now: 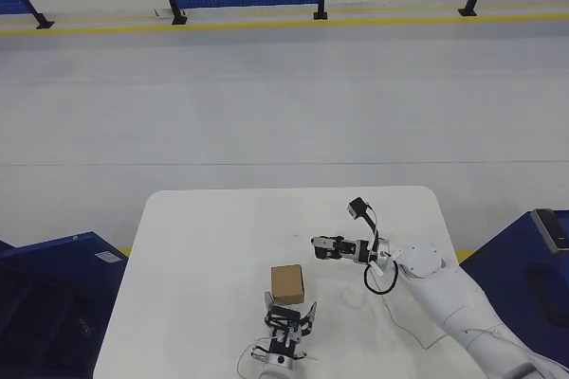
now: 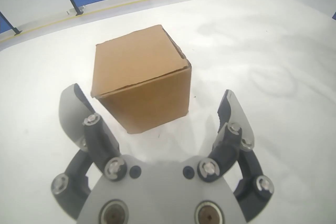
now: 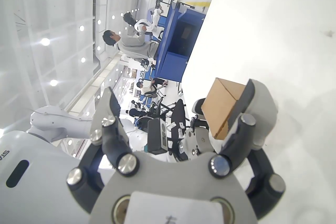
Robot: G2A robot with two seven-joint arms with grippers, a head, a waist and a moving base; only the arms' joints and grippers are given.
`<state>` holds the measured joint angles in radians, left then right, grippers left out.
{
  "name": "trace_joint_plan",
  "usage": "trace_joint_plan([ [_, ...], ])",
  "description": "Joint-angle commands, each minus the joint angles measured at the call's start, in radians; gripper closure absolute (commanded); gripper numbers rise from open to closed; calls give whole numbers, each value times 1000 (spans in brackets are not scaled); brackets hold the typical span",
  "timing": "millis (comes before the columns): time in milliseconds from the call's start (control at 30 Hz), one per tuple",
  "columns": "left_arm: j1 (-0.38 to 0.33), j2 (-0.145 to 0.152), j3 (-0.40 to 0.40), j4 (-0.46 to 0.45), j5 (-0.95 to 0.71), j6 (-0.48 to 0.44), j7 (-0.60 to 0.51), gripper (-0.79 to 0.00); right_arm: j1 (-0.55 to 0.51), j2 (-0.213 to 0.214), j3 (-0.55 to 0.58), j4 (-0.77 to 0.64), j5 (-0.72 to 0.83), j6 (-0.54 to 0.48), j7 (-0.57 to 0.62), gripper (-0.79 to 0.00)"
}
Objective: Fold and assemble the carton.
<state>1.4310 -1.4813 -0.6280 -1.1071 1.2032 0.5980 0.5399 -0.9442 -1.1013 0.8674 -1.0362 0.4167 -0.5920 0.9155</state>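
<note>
The left gripper [image 2: 151, 93] is spread wide and empty, low over the table [image 1: 199, 246], with its fingertips [image 2: 74, 93] just short of the carton's [image 2: 141, 72] near face and not touching it. The carton stands upright in the middle of the table as a closed brown cube, resting on its base.

The right gripper [image 3: 181, 93] is also spread and holds nothing. It sits a little way off on the carton's other side, pointing left past it.

The box looks essentially assembled. One top edge shows a thin dark seam [image 2: 181, 57], and the flap there may not be fully seated, though the view is too poor to be sure.

If it needs finishing, the good way is to steady one side wall with one gripper. The other should then press down flat on the lid near that seam. Pressing on the corner instead could make the light box skid or cave in.
</note>
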Motion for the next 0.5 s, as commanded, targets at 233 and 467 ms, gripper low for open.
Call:
trace_joint_plan([
  [233,-51,-35,38,70,-121,81,89,-785,0,0,0,0,0,0,0,-785],
  [467,-89,-57,78,116,-177,105,108,-785,0,0,0,0,0,0,0,-785],
])
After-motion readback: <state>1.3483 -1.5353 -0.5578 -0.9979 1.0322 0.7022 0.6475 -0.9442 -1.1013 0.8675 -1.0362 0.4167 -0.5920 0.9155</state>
